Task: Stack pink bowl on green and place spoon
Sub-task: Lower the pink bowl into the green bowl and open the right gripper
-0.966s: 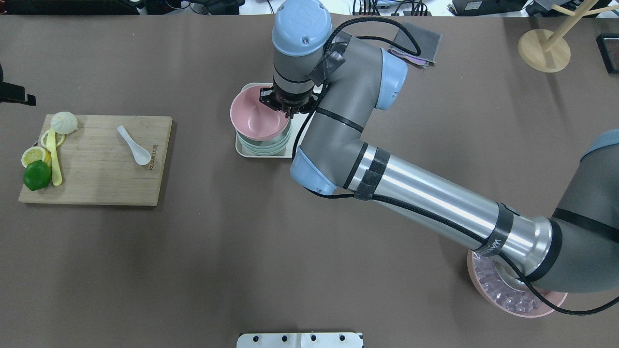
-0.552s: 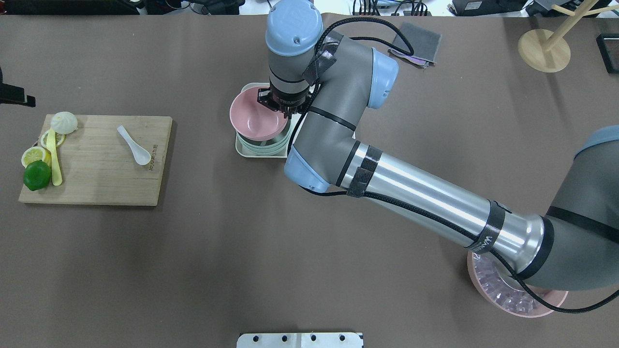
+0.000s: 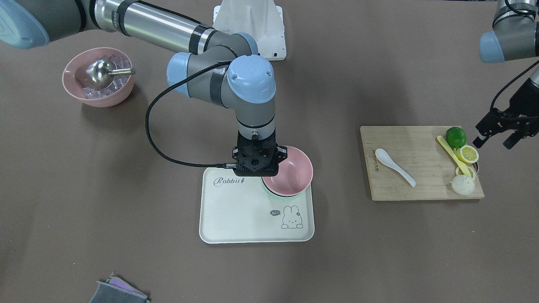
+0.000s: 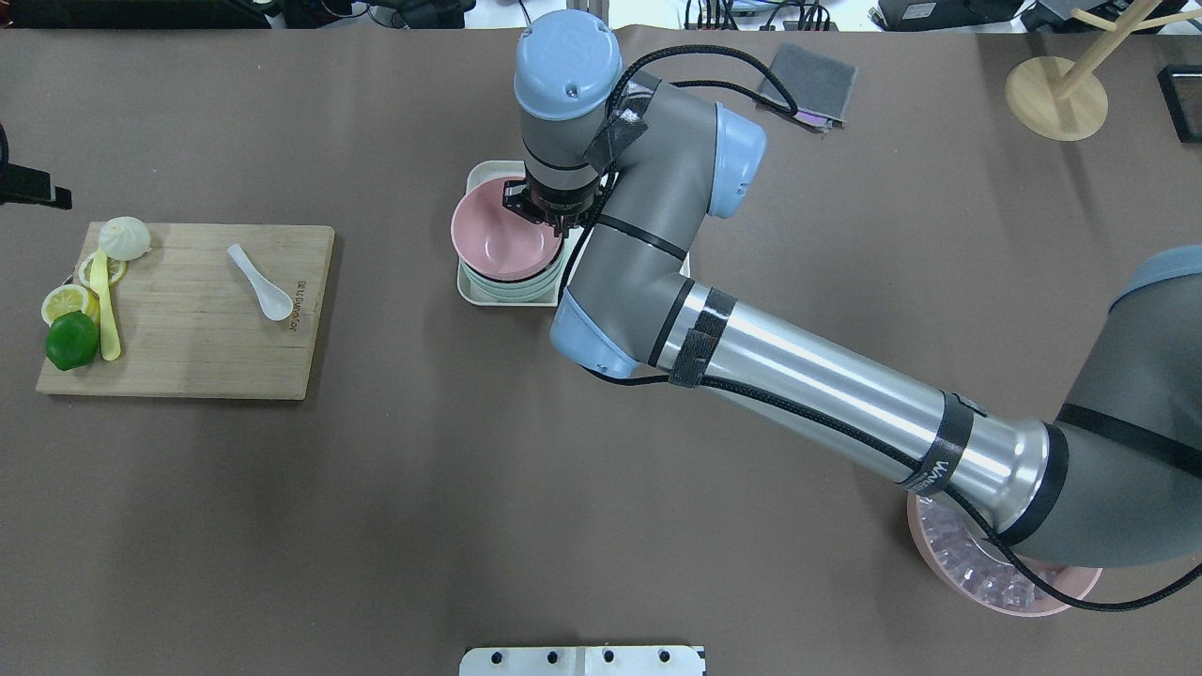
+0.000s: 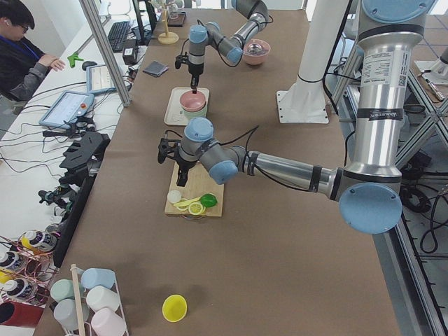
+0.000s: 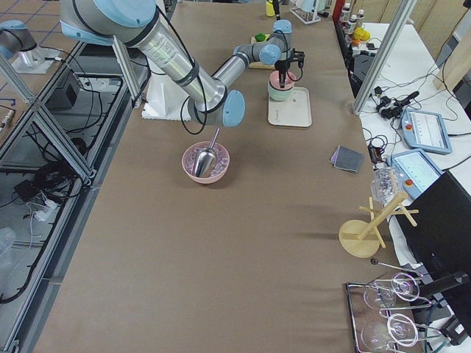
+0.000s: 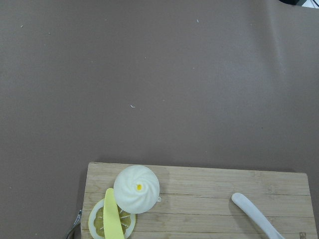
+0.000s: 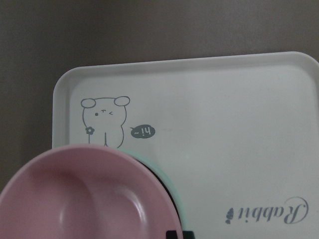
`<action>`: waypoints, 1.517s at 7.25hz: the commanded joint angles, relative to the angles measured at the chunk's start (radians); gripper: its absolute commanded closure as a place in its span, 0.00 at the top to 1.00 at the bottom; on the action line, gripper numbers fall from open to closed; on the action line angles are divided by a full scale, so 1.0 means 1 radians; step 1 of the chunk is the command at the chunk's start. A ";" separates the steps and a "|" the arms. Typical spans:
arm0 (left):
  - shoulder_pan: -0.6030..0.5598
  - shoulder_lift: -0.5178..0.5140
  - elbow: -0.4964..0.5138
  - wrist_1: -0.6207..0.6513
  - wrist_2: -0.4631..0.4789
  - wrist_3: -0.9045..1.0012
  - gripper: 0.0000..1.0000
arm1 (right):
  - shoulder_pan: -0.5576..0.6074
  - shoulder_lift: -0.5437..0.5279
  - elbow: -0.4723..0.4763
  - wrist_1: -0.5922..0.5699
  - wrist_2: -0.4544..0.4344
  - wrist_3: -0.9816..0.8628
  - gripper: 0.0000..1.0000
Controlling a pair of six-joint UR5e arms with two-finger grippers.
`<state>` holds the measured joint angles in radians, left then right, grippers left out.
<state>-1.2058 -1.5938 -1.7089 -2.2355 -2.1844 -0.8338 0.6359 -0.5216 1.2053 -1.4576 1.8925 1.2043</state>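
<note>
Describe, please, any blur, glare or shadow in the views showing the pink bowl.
Right wrist view: the pink bowl, very close, looks slightly soft, the print on the tray sharper. Front-facing view: even light, faint shadows, a glint on the metal scoop.

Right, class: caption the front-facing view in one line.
Right hand grips round pink bowl atop pale green bowl on white rabbit tray.

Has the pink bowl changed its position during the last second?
Yes, slightly. In the overhead view the pink bowl has shifted to the view's right, so it overhangs the left edge of the tray less. It also sits lower over the green bowl.
</note>
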 commanded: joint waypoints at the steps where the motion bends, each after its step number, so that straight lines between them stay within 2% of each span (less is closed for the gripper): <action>1: 0.000 0.000 0.000 -0.001 0.000 -0.001 0.98 | -0.016 0.000 -0.001 0.000 -0.013 0.000 0.00; 5: 0.002 0.000 0.000 -0.001 0.000 -0.001 0.98 | -0.019 -0.004 -0.007 0.006 -0.041 0.000 0.00; 6: 0.003 0.000 -0.002 -0.001 0.000 -0.001 0.98 | -0.018 -0.009 -0.009 0.051 -0.055 0.001 0.20; 7: 0.002 0.000 -0.002 0.001 0.000 -0.002 0.98 | -0.018 -0.009 -0.015 0.065 -0.055 0.011 0.64; 8: 0.002 0.000 0.000 0.001 0.000 -0.004 0.98 | -0.016 -0.009 -0.010 0.066 -0.056 0.030 0.99; 10: 0.005 -0.003 -0.002 0.005 0.002 -0.110 0.98 | 0.025 -0.041 0.019 0.062 -0.043 0.023 1.00; 11: 0.027 -0.002 -0.006 0.005 0.009 -0.183 0.98 | 0.069 -0.119 0.075 0.059 -0.026 -0.015 1.00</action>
<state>-1.1965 -1.5950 -1.7110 -2.2313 -2.1815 -0.9315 0.6598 -0.5700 1.2289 -1.3954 1.8497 1.2200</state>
